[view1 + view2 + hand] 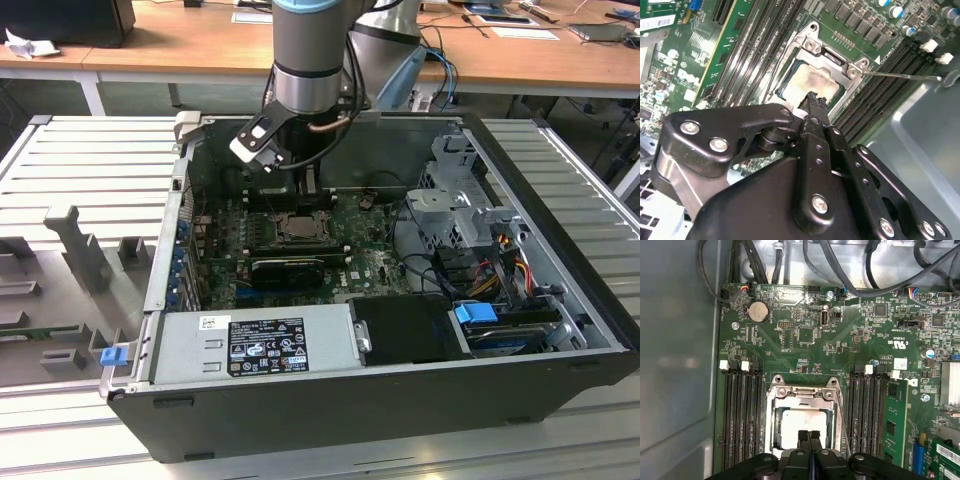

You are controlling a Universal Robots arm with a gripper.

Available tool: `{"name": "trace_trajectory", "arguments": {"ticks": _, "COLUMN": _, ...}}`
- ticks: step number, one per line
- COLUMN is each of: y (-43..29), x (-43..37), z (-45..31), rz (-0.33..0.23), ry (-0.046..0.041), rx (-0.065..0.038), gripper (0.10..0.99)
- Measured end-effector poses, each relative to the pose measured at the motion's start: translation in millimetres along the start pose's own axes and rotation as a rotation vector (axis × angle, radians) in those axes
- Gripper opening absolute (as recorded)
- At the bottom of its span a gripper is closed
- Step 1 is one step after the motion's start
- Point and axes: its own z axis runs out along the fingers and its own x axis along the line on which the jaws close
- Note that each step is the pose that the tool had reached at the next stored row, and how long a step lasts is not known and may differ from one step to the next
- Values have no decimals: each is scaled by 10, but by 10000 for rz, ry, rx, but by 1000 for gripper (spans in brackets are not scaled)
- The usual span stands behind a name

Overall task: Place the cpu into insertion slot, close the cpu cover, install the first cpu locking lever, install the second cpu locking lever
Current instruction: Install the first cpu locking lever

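The cpu [801, 426] lies flat in the insertion slot [297, 228] on the green motherboard, its silvery top facing up. The cpu cover [802, 393] is a metal frame lying down around it; in the second wrist view the cover [834, 61] borders the cpu [812, 84]. My gripper [808, 435] is shut with nothing between its fingers, tips together just over the cpu's near edge, also seen as the gripper [815, 100]. A thin locking lever [900, 76] sticks out sideways from the socket corner. A second lever [841, 412] runs along one side of the socket.
The open computer case [560, 250] walls in the board on all sides. Long black memory slots [740, 415] flank the socket. A power supply [255, 340] sits at the front, and a drive cage [455, 200] with cables is at the exterior view's right. The arm [305, 90] reaches down from above.
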Motion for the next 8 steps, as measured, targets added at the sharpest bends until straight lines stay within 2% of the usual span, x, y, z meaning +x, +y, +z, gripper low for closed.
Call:
{"name": "trace_trajectory", "arguments": {"ticks": 2, "y": 2, "x": 2, "z": -74, "rz": 0, "ry": -18, "rx": 1, "gripper": 106}}
{"name": "trace_trajectory", "arguments": {"ticks": 5, "y": 8, "x": 8, "z": -310, "rz": -2, "ry": -95, "rx": 4, "gripper": 106}}
{"name": "trace_trajectory", "arguments": {"ticks": 6, "y": 8, "x": 9, "z": -332, "rz": -50, "ry": -95, "rx": 4, "gripper": 106}}
{"name": "trace_trajectory", "arguments": {"ticks": 8, "y": 8, "x": 9, "z": -333, "rz": -604, "ry": -84, "rx": 18, "gripper": 106}}
